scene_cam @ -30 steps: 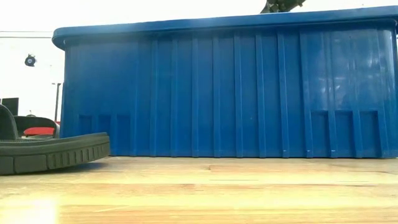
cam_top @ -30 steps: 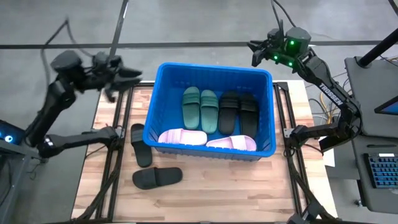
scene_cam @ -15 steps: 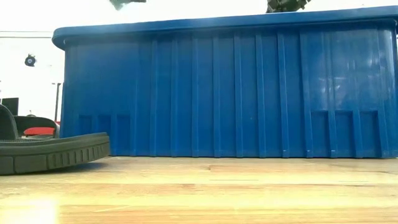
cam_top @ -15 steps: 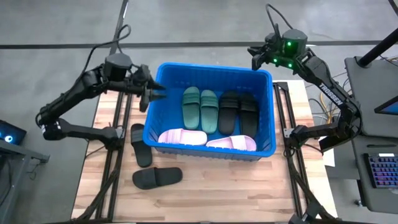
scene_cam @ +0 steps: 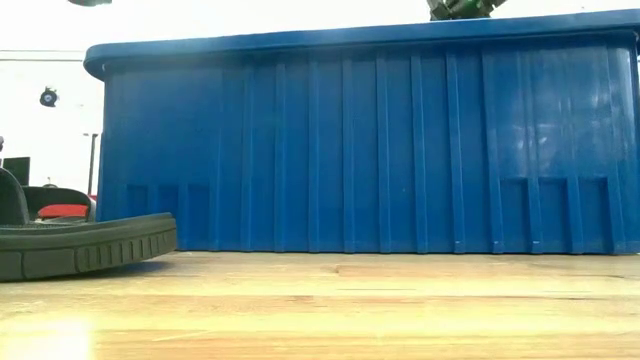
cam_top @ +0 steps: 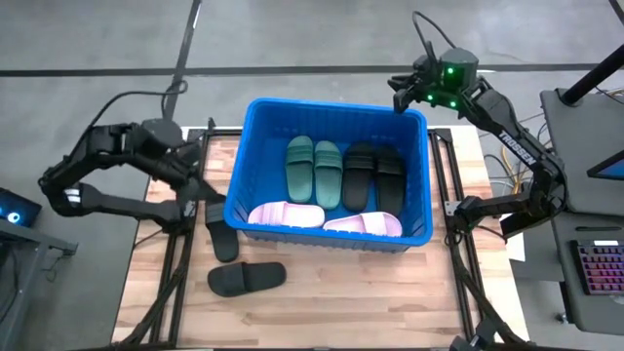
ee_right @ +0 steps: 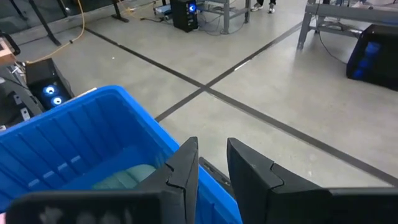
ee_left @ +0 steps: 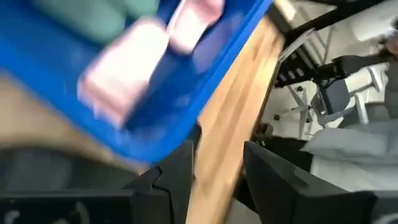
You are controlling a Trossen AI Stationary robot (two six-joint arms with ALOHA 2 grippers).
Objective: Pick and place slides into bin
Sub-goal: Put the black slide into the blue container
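Note:
The blue bin (cam_top: 249,146) stands mid-table and holds two dark green slides (cam_top: 314,171), two black slides (cam_top: 374,175) and two pale pink slides (cam_top: 283,214). Outside it, one black slide (cam_top: 220,227) lies on the table along the bin's left wall, and another black slide (cam_top: 247,279) lies nearer the front edge. My left gripper (cam_top: 203,185) hangs open just left of the bin, above the far end of the first black slide, with nothing between its fingers (ee_left: 174,180). My right gripper (cam_top: 400,90) hovers open over the bin's far right corner, also with nothing in it (ee_right: 212,163).
Bare wood shows left of and in front of the bin (scene_cam: 350,150). In the low view one black slide (scene_cam: 80,245) lies at the left. Dark frame rails (cam_top: 180,253) run beside the table. A keyboard (cam_top: 597,268) sits on a stand at the right.
My left gripper has swung from beyond the table's far left corner toward the bin's left wall, then toward the near edge and down, tipping its fingers downward over the black slide beside the bin. The slides have stayed where they were.

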